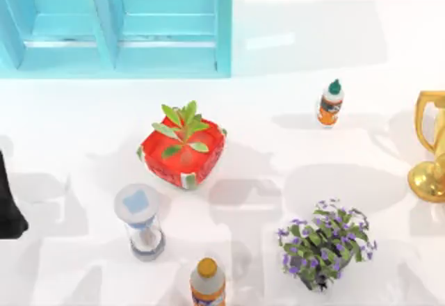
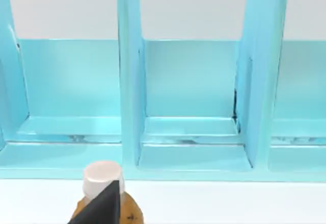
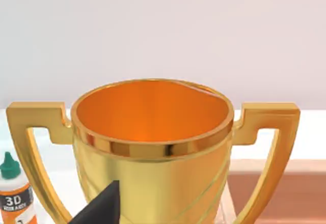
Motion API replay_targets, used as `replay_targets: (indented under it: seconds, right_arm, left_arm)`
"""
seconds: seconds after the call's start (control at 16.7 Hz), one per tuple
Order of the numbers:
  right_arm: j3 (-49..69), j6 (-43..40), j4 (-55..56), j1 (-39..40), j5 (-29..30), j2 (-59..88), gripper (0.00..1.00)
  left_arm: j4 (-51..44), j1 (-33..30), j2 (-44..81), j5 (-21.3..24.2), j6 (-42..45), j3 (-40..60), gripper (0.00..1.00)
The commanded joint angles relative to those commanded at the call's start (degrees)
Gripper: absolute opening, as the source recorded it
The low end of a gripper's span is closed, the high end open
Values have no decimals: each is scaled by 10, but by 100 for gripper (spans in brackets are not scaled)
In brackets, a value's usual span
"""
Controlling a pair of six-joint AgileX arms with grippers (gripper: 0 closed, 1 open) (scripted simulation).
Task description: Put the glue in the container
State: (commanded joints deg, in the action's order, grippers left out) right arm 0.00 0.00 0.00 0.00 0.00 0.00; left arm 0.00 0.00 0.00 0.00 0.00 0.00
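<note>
One glue [image 1: 331, 103] upright on white table [image 1: 278, 153] | blue container [image 1: 167, 28] behind | fingers' state: cannot tell

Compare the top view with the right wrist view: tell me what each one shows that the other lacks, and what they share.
Top view alone: the turquoise container at the back left, a red pot with a green plant, an hourglass, an orange-capped bottle, a purple-flowered plant, and a dark part of the left arm at the left edge.

Right wrist view alone: the trophy's orange inside and both of its handles, and a dark gripper tip.

Both: the glue, standing upright beside the gold trophy.
</note>
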Motion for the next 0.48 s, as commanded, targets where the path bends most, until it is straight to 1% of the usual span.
replay_targets:
  seconds: [0.24, 0.36, 0.48]
  right_arm:
    - [12, 12, 11, 10, 0, 17, 100]
    - [39, 34, 39, 37, 0, 58, 100]
    - [76, 62, 85, 80, 3, 122, 100]
  left_arm:
    - [0, 0, 0, 0, 0, 0, 100]
    - [0, 0, 0, 0, 0, 0, 100]
    - [0, 0, 0, 0, 0, 0, 100]
